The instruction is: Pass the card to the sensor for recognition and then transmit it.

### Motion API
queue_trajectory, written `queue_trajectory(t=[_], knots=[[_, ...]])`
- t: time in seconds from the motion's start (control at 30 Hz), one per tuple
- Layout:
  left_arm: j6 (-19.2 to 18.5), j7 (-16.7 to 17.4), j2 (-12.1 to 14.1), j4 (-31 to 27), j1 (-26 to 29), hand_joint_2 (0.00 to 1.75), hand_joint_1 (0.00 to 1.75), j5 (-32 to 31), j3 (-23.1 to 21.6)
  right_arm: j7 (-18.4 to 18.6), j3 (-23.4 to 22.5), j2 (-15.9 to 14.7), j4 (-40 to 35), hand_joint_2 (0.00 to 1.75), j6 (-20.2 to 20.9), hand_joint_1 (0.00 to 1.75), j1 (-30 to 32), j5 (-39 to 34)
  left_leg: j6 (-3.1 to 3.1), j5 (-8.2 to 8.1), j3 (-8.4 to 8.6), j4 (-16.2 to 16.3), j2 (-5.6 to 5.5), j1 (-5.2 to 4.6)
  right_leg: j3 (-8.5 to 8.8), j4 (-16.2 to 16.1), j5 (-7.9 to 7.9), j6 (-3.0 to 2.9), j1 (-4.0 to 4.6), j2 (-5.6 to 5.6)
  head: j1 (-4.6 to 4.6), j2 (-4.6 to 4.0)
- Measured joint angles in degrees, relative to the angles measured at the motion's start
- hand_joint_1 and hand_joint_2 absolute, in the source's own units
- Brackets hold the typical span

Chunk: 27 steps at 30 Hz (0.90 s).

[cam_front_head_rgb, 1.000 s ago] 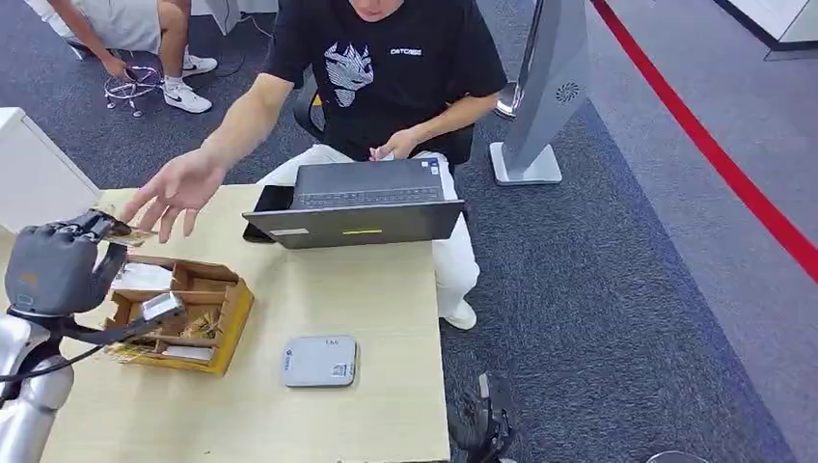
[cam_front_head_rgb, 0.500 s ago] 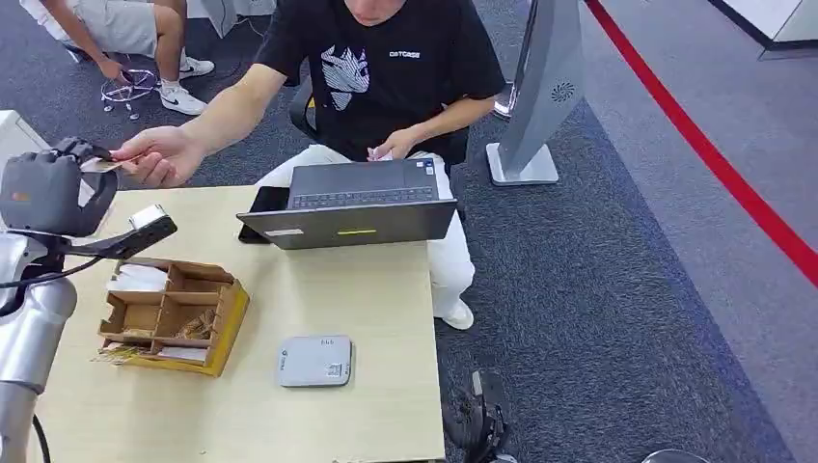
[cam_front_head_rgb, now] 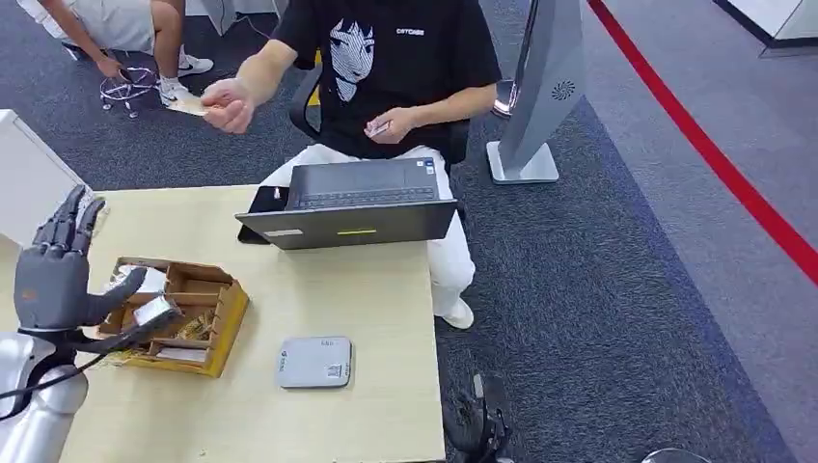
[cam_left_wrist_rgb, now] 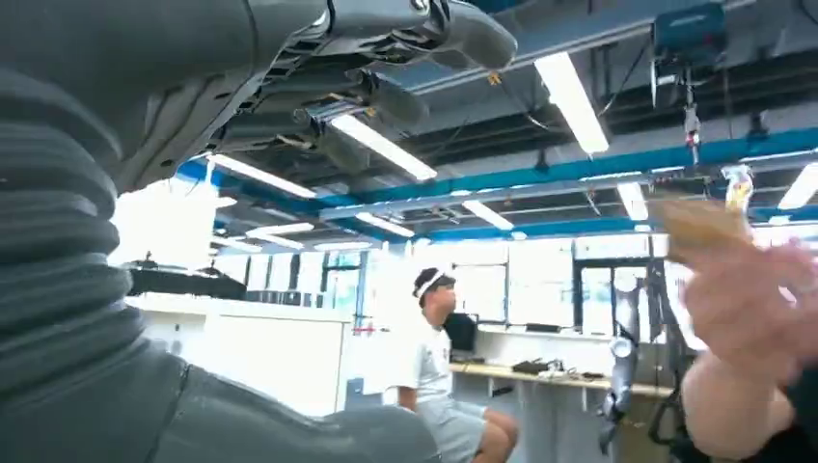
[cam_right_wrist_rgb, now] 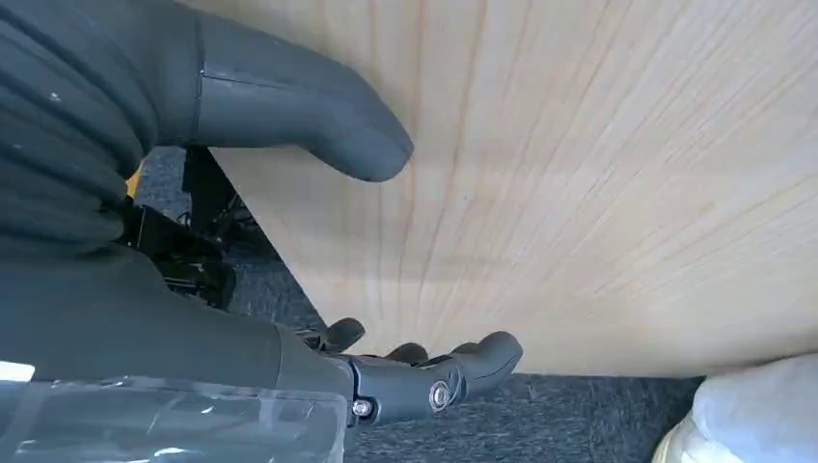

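Note:
The tan card [cam_front_head_rgb: 187, 105] is pinched in the raised hand of the person [cam_front_head_rgb: 391, 58] seated behind the table, well beyond my reach. My left hand [cam_front_head_rgb: 53, 275] hangs over the table's left side with fingers straight and spread, holding nothing. The left wrist view has my left hand [cam_left_wrist_rgb: 241, 87] with fingers extended and the blurred card [cam_left_wrist_rgb: 696, 224] in the person's hand. The grey-white sensor box [cam_front_head_rgb: 318, 362] lies flat near the table's front edge. My right hand [cam_right_wrist_rgb: 145, 318] hangs beside the wooden table panel [cam_right_wrist_rgb: 598, 174], fingers apart and empty.
A wooden compartment organizer [cam_front_head_rgb: 180, 313] with papers sits just right of my left hand. An open laptop [cam_front_head_rgb: 352, 204] and a dark phone [cam_front_head_rgb: 265, 203] lie at the table's far side. A grey stand [cam_front_head_rgb: 540, 87] is on the carpet to the right. Another person [cam_front_head_rgb: 125, 29] sits far left.
The person took the card from my left hand and drew it back toward their body. My left hand opened and dropped lower, beside the organizer.

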Motion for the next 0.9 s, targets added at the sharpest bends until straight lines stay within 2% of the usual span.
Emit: queue_trajectory(t=[0.23,0.43,0.53,0.6,0.67,0.7,0.73,0.83,0.87,0.9], knots=[[5.4,-2.0,-2.7,-12.4,12.7,1.75,0.0,0.8,5.6,-0.8,0.0,0.0,0.0,1.75,-0.6,0.0,0.4,-0.7,-0.03,-0.02,-0.04,0.0,-0.07,0.0,-0.04,0.0,-0.02,0.0,-0.01,-0.11,-0.02,0.0],[6.3,-3.1,-4.4,-17.1,17.0,1.75,0.0,1.5,8.3,-1.0,0.0,0.0,0.0,1.75,-1.0,0.0,0.4,-0.9,-0.03,-0.01,-0.09,0.0,-0.16,0.0,0.02,0.0,-0.01,0.0,-0.01,-0.22,-0.04,0.0],[10.2,-7.7,-7.9,-20.3,21.1,1.75,0.0,7.8,11.2,-2.0,0.0,0.0,0.0,1.75,-1.0,0.0,0.5,-2.0,-0.03,-0.01,-0.09,0.0,-0.16,-0.03,0.01,0.0,-0.02,0.01,-0.03,-0.21,-0.11,0.0],[10.3,-12.1,-11.3,-22.9,24.1,1.75,0.0,17.9,14.2,-3.0,-0.1,-0.1,0.1,1.75,-0.7,0.0,0.6,-3.0,-0.02,-0.02,-0.14,0.0,-0.23,-0.04,0.01,-0.1,-0.04,0.04,-0.04,-0.28,-0.02,0.0],[8.4,-13.5,-14.7,-25.8,26.4,1.75,0.0,32.0,17.0,-4.2,-0.2,-0.1,0.1,1.75,0.0,0.0,0.8,-4.0,0.0,-0.04,-0.18,0.0,-0.28,-0.04,-0.01,-0.1,-0.06,0.06,-0.04,-0.34,-0.02,0.0],[6.9,-13.7,-15.4,-26.4,27.0,1.75,0.0,35.9,18.2,-4.4,-0.2,-0.2,0.1,1.75,0.2,0.0,0.9,-4.3,0.03,-0.06,-0.21,0.0,-0.34,-0.04,0.0,-0.1,-0.07,0.06,-0.05,-0.44,-0.02,0.0],[2.2,-13.7,-17.2,-26.5,27.1,1.75,0.0,42.4,21.6,-5.3,-0.3,-0.2,0.2,1.75,0.7,0.0,1.1,-4.9,0.03,-0.06,-0.25,0.0,-0.45,-0.05,0.01,-0.1,-0.12,0.12,-0.06,-0.57,-0.09,0.0],[-12.5,-13.7,-21.3,-22.9,26.5,1.75,0.0,51.3,31.0,-7.0,-1.2,-0.3,0.2,1.75,2.9,0.0,1.7,-6.1,0.04,-0.05,-0.28,0.0,-0.7,-0.05,0.09,-0.1,-0.19,0.18,-0.05,-0.83,-0.09,0.0],[-15.1,-13.7,-22.3,-20.1,25.8,1.75,0.44,52.0,34.6,-7.5,-1.4,-0.3,0.2,1.75,3.8,0.0,1.9,-6.4,0.06,-0.03,-0.28,0.0,-0.71,-0.05,0.09,-0.1,-0.18,0.18,-0.06,-0.83,-0.07,0.0],[-18.4,-13.1,-22.7,-16.6,24.4,1.75,1.75,52.6,37.5,-7.9,-1.6,-0.4,0.3,1.75,4.8,0.0,2.0,-6.7,0.09,-0.01,-0.27,0.0,-0.78,-0.07,0.12,-0.1,-0.18,0.19,-0.08,-0.89,-0.07,0.0]])
